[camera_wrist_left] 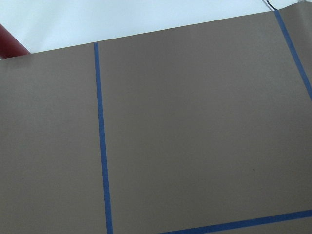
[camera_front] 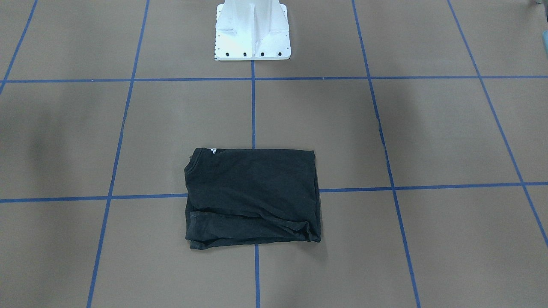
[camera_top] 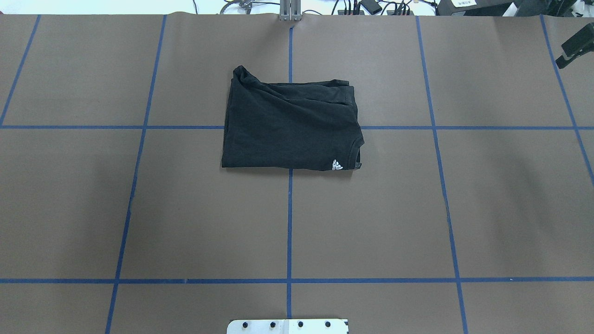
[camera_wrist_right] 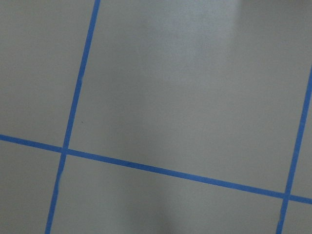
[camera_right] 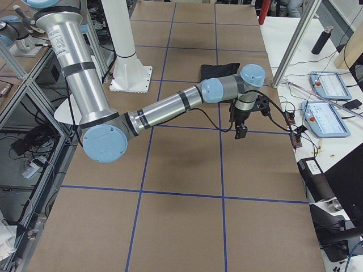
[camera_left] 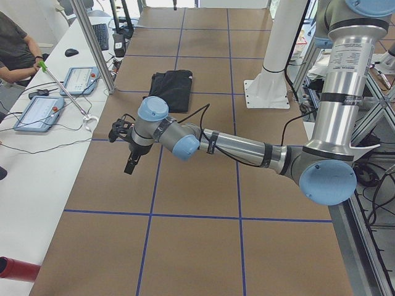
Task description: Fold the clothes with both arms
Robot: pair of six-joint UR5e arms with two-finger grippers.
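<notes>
The black T-shirt (camera_front: 252, 194) lies folded into a flat rectangle on the brown table, across the centre blue line, with a small white logo at one corner. It also shows in the overhead view (camera_top: 290, 125) and in both side views (camera_left: 173, 86) (camera_right: 218, 69). My left gripper (camera_left: 129, 163) hangs above bare table well away from the shirt; it is open. My right gripper (camera_right: 241, 131) hovers on the other side, also clear of the shirt. It shows only partly at the overhead view's right edge (camera_top: 575, 46), its jaws open. Both wrist views show mostly bare table.
The white base block (camera_front: 252, 34) stands at the robot's side of the table. Blue tape lines grid the brown surface. A white side bench with control tablets (camera_left: 37, 111) and a seated person (camera_left: 12, 43) runs along the far edge. A red object (camera_left: 15, 269) lies there.
</notes>
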